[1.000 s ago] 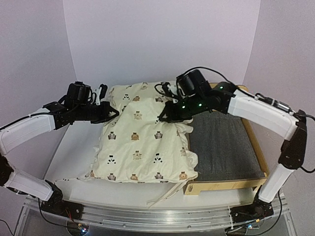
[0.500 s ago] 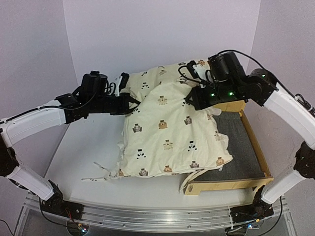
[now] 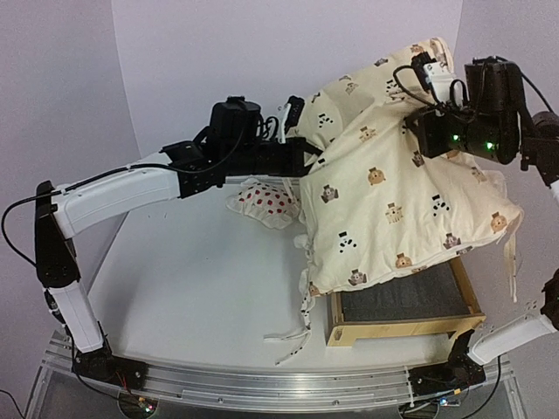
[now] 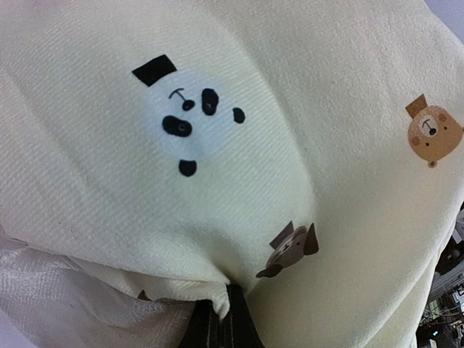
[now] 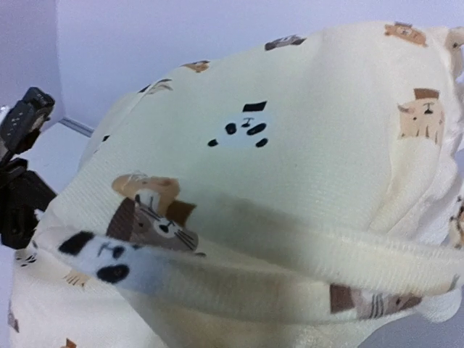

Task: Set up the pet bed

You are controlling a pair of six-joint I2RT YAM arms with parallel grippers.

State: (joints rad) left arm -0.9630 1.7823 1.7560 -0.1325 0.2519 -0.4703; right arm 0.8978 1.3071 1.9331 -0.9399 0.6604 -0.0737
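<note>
The cream animal-print cover (image 3: 393, 192) hangs in the air between both grippers, draped over the back of the pet bed (image 3: 397, 328). Only the bed's front plywood rail and a strip of grey felt base (image 3: 406, 295) show; its headboard is hidden. My left gripper (image 3: 307, 159) is shut on the cover's left edge; in the left wrist view its dark fingertips (image 4: 230, 328) pinch a fold of cover (image 4: 217, 145). My right gripper (image 3: 421, 127) holds the cover's upper right part high. Its fingers are buried in fabric (image 5: 275, 188) in the right wrist view.
A small white pillow with red strawberries (image 3: 266, 202) lies on the white table (image 3: 192, 279) left of the bed, under my left arm. Cover ties (image 3: 293, 336) dangle at the bed's front left corner. Purple walls enclose the back and sides.
Both grippers have lifted the cover up and to the right, off the table and over the bed. The strawberry pillow underneath has come into view.
</note>
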